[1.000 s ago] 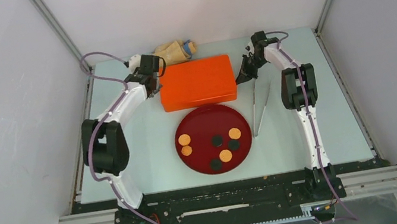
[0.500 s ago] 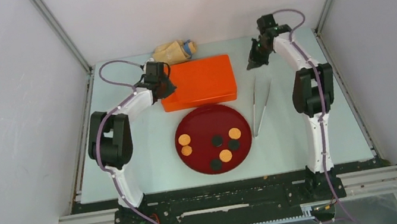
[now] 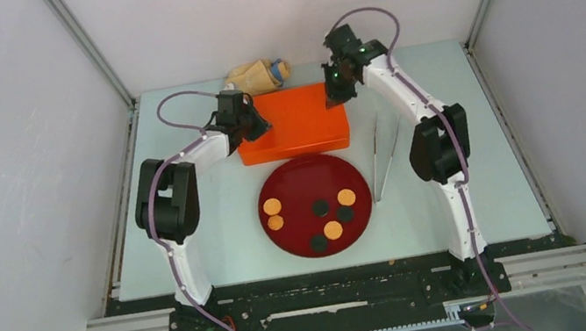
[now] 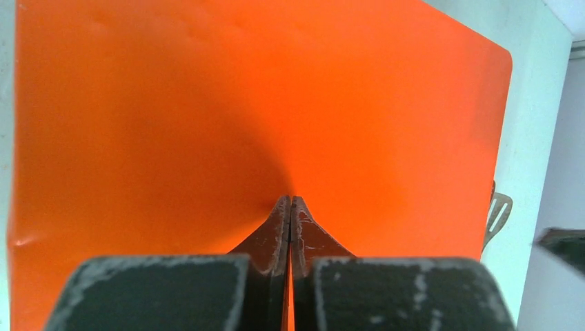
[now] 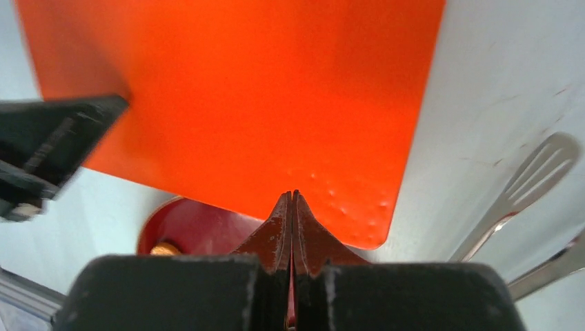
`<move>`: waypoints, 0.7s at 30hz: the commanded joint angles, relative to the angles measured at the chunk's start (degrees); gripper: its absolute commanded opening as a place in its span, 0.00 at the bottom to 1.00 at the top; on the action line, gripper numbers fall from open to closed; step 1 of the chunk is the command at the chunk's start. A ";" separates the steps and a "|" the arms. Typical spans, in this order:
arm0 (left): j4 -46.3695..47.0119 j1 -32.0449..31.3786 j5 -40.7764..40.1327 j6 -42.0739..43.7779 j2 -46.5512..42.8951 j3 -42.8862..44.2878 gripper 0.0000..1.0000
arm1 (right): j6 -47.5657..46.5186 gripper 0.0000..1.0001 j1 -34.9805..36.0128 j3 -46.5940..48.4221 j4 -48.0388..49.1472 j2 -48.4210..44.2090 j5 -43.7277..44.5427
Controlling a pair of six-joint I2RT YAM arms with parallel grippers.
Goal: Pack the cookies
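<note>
Several round orange-tan cookies [image 3: 272, 206] and a few dark discs [image 3: 321, 207] lie on a dark red plate [image 3: 294, 238]. One cookie [image 5: 164, 248] shows in the right wrist view. A closed orange box [image 3: 293, 121] sits behind the plate. My left gripper [image 3: 254, 126] is shut and empty over the box's left end, its tips [image 4: 290, 200] just above the lid [image 4: 207, 103]. My right gripper [image 3: 333, 95] is shut and empty above the box's far right corner, tips [image 5: 292, 194] over the lid's edge [image 5: 276, 83].
Metal tongs [image 3: 383, 156] lie on the table to the right of the plate and box, also in the right wrist view [image 5: 531, 172]. A tan bag [image 3: 257, 74] lies behind the box at the back edge.
My left gripper moved right from beside the box onto its left end. My right gripper swung left from the table's right side to above the box's far right corner.
</note>
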 commanded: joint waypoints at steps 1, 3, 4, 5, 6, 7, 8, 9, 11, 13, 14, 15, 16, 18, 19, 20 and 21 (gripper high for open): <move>-5.31 -0.29 1.80 0.41 2.89 -2.37 0.00 | -0.80 0.00 0.97 -6.84 -2.16 1.50 1.25; -5.33 -0.24 1.85 0.60 2.61 -2.27 0.00 | 0.55 0.00 1.04 -12.64 -0.52 1.06 1.09; -5.36 -0.24 1.88 0.68 2.50 -2.18 0.00 | 0.95 0.00 1.02 -15.05 -0.14 0.89 1.55; -5.37 -0.28 1.93 0.73 2.40 -2.09 0.00 | 1.04 0.00 0.88 -16.88 0.69 0.80 1.71; -5.34 -0.31 1.97 0.73 2.38 -2.04 0.00 | 1.15 0.00 0.85 -17.80 0.87 0.95 2.13; -5.36 -0.26 2.12 0.73 2.48 -1.92 0.00 | 1.29 0.00 0.79 -17.55 0.50 1.14 2.40; -5.34 -0.24 2.19 0.73 2.47 -1.82 0.00 | 1.09 0.00 0.67 -16.89 0.17 1.26 2.52; -5.34 -0.26 2.24 0.73 2.55 -1.71 0.00 | 0.86 0.00 0.65 -15.98 -0.02 1.18 2.73; -5.28 -0.31 2.45 0.77 2.34 -1.64 0.00 | 0.34 0.00 0.73 -14.41 0.11 0.27 3.18; -5.23 -0.35 2.25 1.22 1.06 -1.82 0.00 | -0.28 0.00 0.95 -13.44 1.04 -1.27 3.23; -5.13 -0.33 1.86 1.60 0.03 -2.26 0.00 | -0.60 0.00 1.10 -13.69 2.00 -2.48 3.24; -4.99 -0.39 1.42 1.95 -1.43 -2.60 0.00 | -1.04 0.00 1.40 -14.35 3.13 -3.81 3.31; -4.93 -0.42 0.78 2.17 -3.16 -3.10 0.00 | -1.33 0.00 1.68 -15.41 4.54 -5.50 3.73; -4.76 -0.85 -0.67 2.87 -8.04 -4.48 0.00 | -1.59 0.00 2.58 -17.92 7.01 -8.93 4.89; -4.82 -1.27 -1.77 3.37 -10.87 -5.34 0.00 | -1.77 0.00 3.01 -19.62 8.20 -10.73 5.33; -4.88 -1.72 -3.03 3.97 -14.17 -6.01 0.00 | -2.00 0.00 3.47 -21.19 9.39 -12.63 6.08; -5.31 -2.43 -4.71 4.77 -17.25 -6.51 0.00 | -2.16 0.00 3.93 -22.61 10.63 -14.64 6.89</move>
